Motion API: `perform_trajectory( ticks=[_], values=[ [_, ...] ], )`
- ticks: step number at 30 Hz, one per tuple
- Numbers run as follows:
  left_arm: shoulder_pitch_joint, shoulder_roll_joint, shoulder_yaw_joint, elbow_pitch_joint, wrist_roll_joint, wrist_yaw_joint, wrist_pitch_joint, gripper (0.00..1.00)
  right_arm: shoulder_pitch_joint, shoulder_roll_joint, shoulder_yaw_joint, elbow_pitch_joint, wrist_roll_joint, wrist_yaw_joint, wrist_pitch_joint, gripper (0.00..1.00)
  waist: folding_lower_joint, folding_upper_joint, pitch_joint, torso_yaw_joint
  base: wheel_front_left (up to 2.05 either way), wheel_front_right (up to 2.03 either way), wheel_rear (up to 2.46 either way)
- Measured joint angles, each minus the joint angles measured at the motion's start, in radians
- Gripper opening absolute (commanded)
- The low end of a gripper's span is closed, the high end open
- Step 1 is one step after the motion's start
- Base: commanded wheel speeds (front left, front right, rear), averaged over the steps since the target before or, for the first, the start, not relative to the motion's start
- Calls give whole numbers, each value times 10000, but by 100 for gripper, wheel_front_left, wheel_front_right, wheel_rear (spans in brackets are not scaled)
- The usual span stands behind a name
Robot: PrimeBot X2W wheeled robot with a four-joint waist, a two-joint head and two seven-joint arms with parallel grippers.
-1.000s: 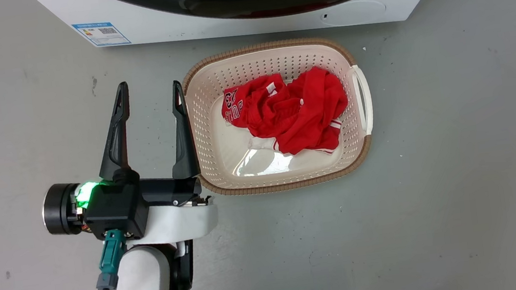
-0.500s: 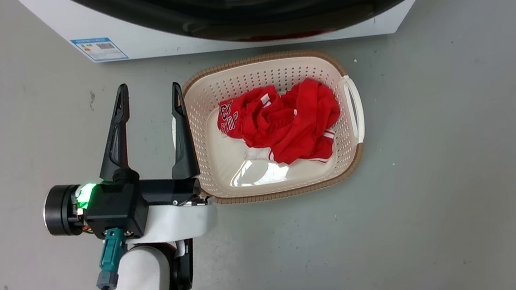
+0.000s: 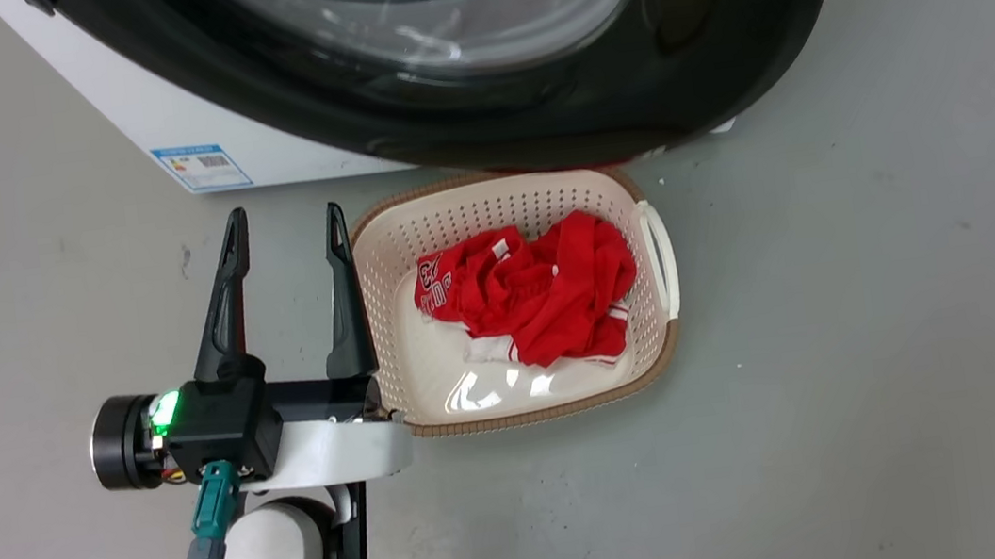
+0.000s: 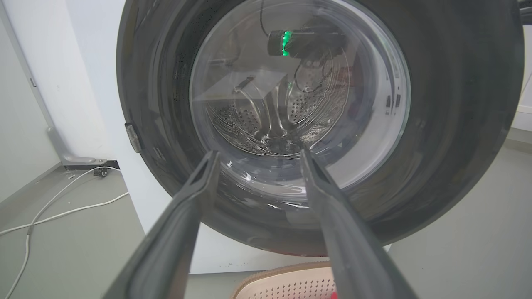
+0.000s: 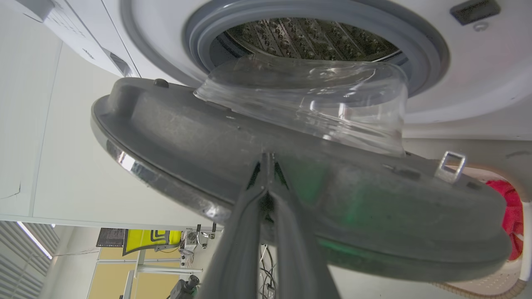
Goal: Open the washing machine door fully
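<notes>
The washing machine door [image 3: 717,53] has swung further out; likely heavy, stiff and slick, it is best pushed at its 3 o'clock rim, right gripper [image 5: 268,154] pinched closed against its inner face, left gripper [image 3: 285,212] spread wide.

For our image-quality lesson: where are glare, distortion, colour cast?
Head view: glare on the cream perforated plastic basket floor. Left wrist view: glass in the glossy black round door ripples the steel drum. Right wrist view: green cast on the door.
</notes>
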Motion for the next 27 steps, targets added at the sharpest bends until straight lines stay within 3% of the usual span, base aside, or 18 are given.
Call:
perform_trajectory(
  ticks=[11, 27],
  values=[
    [593, 0, 320, 198, 21, -255, 0, 100, 1644, 512, 228, -905, 265, 2, 1333, 0, -1, 0, -1009, -210, 0, 0, 0],
    [1496, 0, 617, 336, -8, -410, 0, 100, 4514, 1467, 1427, -3484, 612, 6, 3469, 0, -2, 0, -2384, -51, 0, 0, 0]
  ],
)
